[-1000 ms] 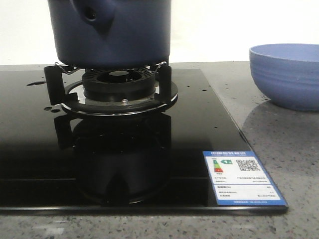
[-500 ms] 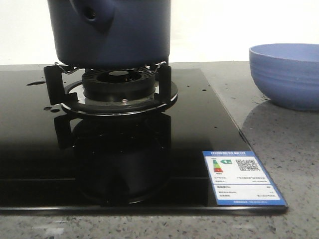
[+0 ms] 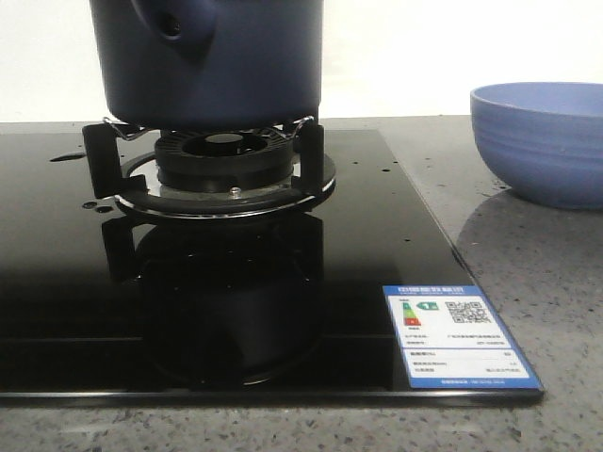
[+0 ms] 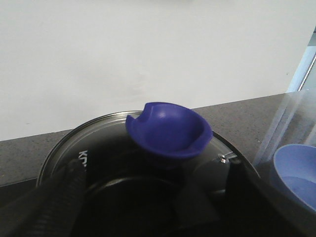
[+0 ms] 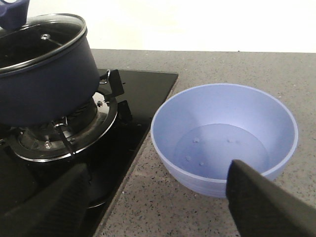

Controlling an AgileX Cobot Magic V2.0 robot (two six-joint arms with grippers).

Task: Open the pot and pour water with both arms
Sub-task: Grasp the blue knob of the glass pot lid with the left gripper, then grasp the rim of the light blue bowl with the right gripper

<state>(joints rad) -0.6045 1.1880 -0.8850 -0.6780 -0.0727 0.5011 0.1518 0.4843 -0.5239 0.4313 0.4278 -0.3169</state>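
The dark navy pot [image 3: 217,66] stands on the gas burner [image 3: 226,165], its stub with a round hole [image 3: 174,28] facing front-left. A glass lid [image 5: 39,39] with a blue cup-shaped knob [image 4: 168,131] sits on the pot [image 5: 44,84]. My left gripper [image 4: 153,197] is open just above the lid [image 4: 74,143], its fingers either side of the knob and a little short of it. My right gripper [image 5: 158,197] is open and empty over the counter, between the hob and the light-blue bowl [image 5: 224,133]. Neither gripper shows in the front view.
The black glass hob [image 3: 377,235] carries a blue energy label [image 3: 457,334] at its front right corner. The light-blue ribbed bowl [image 3: 542,141] stands on the grey speckled counter to the right of the hob and also shows in the left wrist view [image 4: 296,173]. A white wall is behind.
The pot and the bowl have not moved. Only a dark reflection in the hob glass below the burner has shifted a little.
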